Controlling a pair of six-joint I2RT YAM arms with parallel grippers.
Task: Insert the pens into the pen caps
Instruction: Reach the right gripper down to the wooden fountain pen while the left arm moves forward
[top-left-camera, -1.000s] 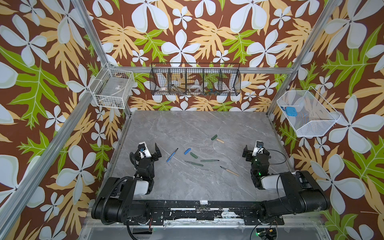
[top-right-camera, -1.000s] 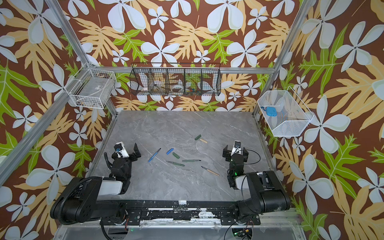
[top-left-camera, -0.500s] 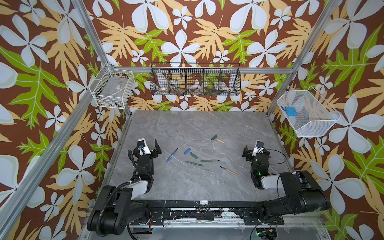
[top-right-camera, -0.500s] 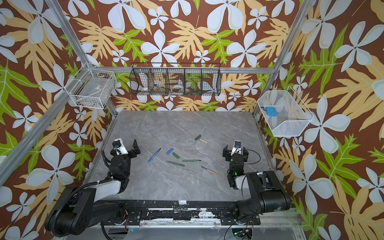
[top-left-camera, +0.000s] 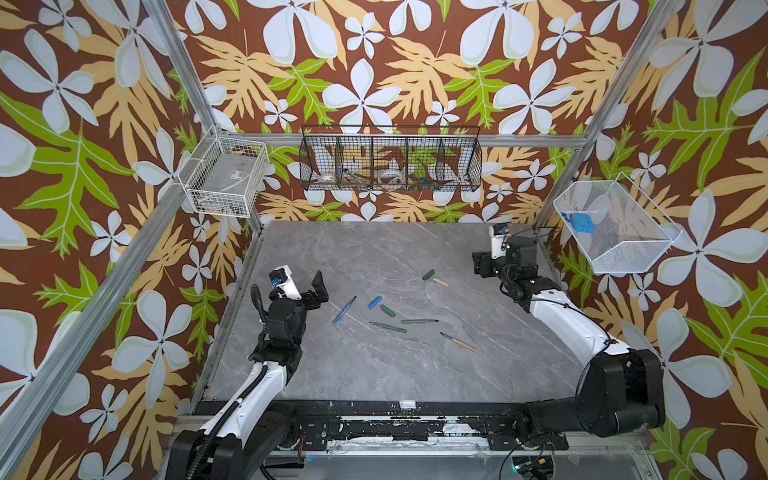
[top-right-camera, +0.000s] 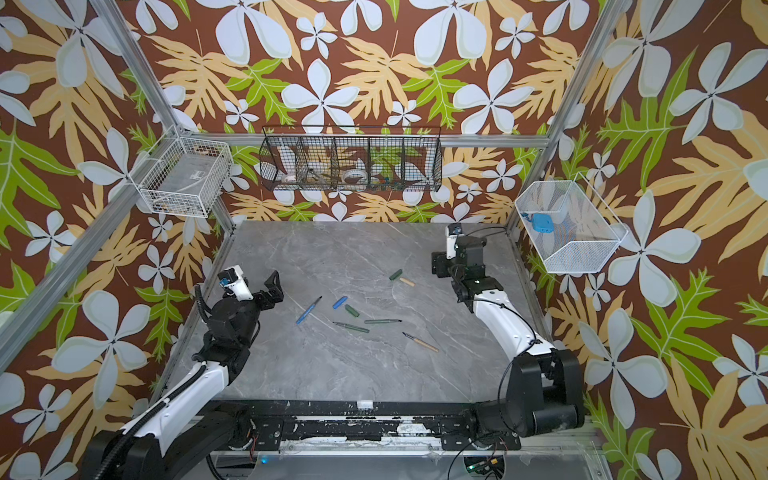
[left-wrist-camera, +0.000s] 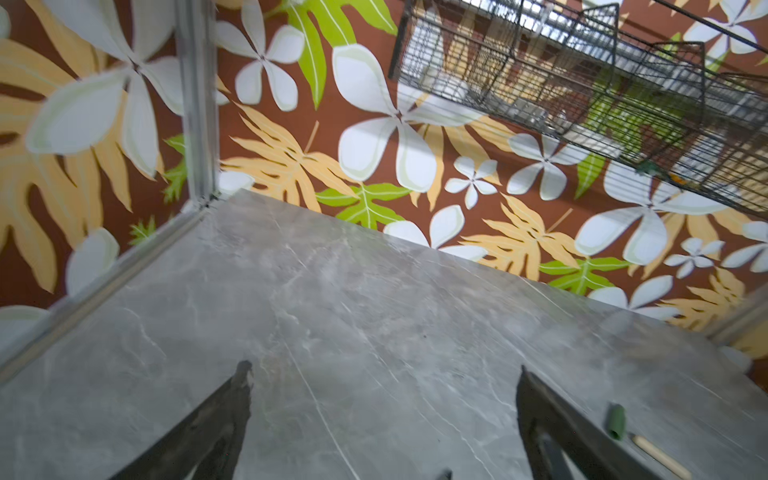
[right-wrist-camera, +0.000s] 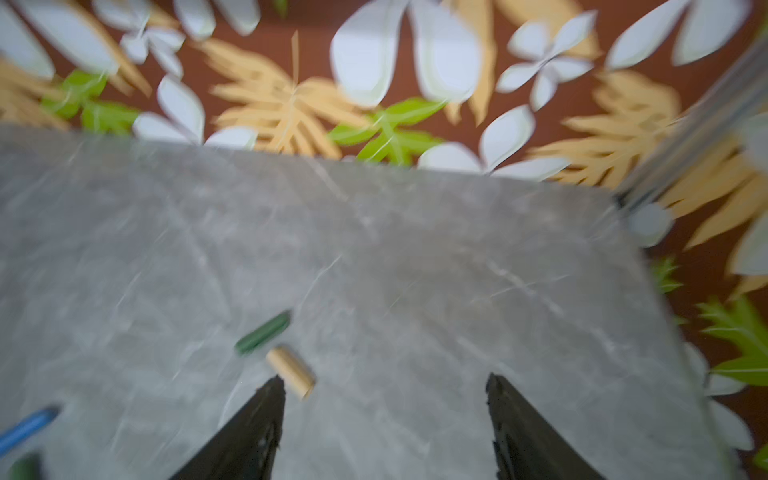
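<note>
Count taken remotely. I count four pens: blue pen (top-left-camera: 344, 310), left green pen (top-left-camera: 387, 327), right green pen (top-left-camera: 419, 321), tan pen (top-left-camera: 459, 342). Four caps: blue cap (top-left-camera: 375, 302), near green cap (top-left-camera: 387, 310), far green cap (top-left-camera: 428, 274), tan cap (top-left-camera: 440, 281). Wire baskets (top-left-camera: 220, 199) on walls: three.

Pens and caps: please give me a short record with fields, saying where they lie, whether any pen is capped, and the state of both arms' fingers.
blue pen: uncapped, blue cap close beside it, not touching
green pens: two, uncapped, lying close together
green caps: two; one by blue cap, other by tan cap
tan pen: uncapped, apart from its cap
left fingers: open, empty
right fingers: open, empty
pens capped: none
</note>
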